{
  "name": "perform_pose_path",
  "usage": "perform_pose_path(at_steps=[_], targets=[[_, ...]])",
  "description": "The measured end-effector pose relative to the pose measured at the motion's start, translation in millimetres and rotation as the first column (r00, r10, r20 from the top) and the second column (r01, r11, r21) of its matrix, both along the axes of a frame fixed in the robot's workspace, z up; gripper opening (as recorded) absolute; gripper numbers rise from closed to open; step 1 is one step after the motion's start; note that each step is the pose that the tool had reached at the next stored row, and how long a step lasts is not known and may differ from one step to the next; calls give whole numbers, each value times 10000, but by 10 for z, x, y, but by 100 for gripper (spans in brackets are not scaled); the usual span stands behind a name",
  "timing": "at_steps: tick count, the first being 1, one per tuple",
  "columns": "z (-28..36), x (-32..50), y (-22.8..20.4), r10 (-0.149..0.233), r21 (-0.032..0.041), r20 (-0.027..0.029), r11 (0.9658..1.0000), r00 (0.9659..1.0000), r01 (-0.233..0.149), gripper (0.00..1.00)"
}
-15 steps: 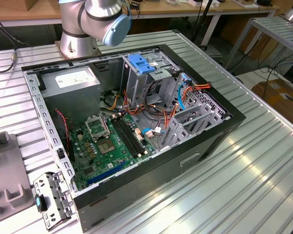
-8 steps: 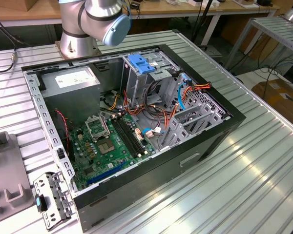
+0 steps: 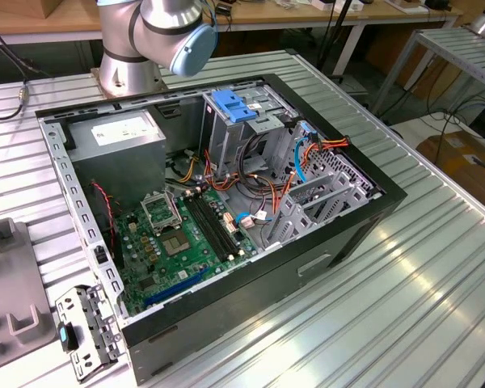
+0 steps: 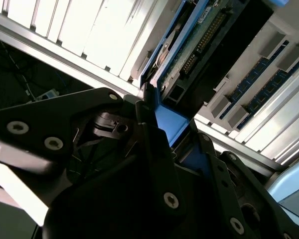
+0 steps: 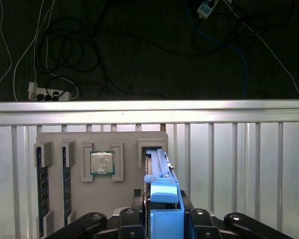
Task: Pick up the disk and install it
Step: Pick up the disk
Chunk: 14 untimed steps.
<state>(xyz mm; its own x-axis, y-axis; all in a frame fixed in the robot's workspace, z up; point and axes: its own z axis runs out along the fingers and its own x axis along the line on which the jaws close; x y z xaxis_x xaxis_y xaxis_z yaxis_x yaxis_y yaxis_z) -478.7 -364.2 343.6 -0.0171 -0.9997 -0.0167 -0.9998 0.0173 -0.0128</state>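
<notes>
Our gripper is pinched shut on the disk, with one black finger pressed to each side of it. We see the disk edge-on in the first wrist view: a thin slab standing on its long edge, wrapped in a bright blue plastic carrier with a thick, rounded blue tab near the fingers. Its far end reaches the upright slot of the grey tray; we cannot tell whether it rests in that slot or hangs just clear of it.

In the second wrist view we look along the disk's flat side, where the blue frame borders a green circuit board with a row of connector pins and a dark body behind it.

On the same tray, beside the disk's slot, we find a square processor chip in its own recess and two memory sticks standing in slots further along. The tray lies on the slatted metal table.

In the exterior view, the open computer case lies on its side on that table, its green motherboard exposed. A blue clip tops the grey drive cage.
</notes>
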Motion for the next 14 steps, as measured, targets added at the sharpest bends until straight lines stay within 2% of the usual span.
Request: perform_pose_path(at_steps=[12, 13, 14], targets=[[53, 0, 0, 0, 1, 2, 10000, 10000, 0, 37], [73, 0, 0, 0, 1, 1, 10000, 10000, 0, 37], [119, 0, 0, 0, 0, 0, 10000, 10000, 0, 37]])
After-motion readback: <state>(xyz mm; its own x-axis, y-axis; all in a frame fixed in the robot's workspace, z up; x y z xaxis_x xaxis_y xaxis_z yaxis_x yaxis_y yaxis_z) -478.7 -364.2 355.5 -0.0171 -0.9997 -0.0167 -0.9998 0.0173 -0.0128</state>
